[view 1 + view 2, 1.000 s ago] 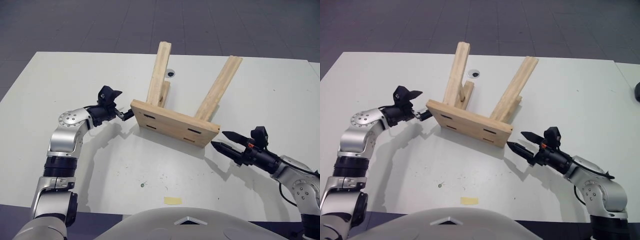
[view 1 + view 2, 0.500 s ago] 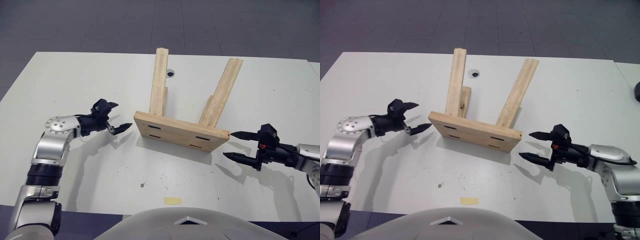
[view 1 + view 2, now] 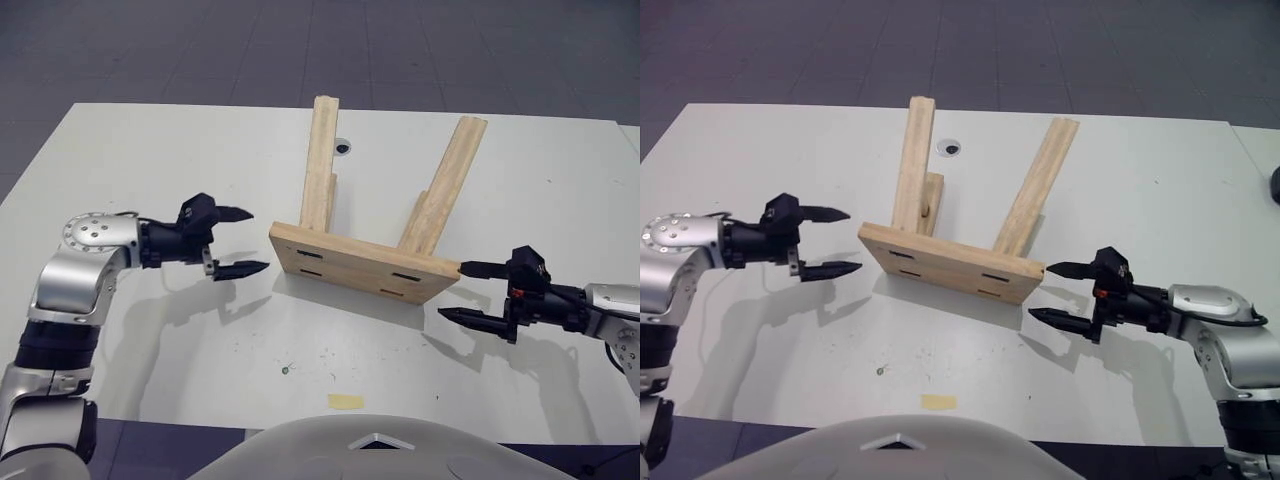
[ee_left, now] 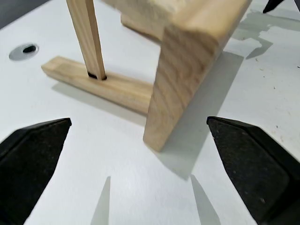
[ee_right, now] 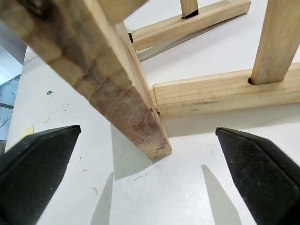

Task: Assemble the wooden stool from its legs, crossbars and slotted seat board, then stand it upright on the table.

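The stool (image 3: pixel 440 185) lies sideways on the table (image 3: pixel 150 150), its crossbars (image 4: pixel 86 37) largely hidden behind the seat board (image 3: pixel 360 265). The left gripper (image 3: pixel 260 238) and right gripper (image 3: pixel 452 290) flank it, jaws apart.

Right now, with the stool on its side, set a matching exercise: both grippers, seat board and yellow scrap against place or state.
1 left gripper
2 right gripper
3 seat board
4 yellow scrap

A stands on edge
B open, at the board's right end
C lies flat, nearest the robot
D open, off the board's left end

Pairs: 1-D, 2-B, 3-A, 4-C
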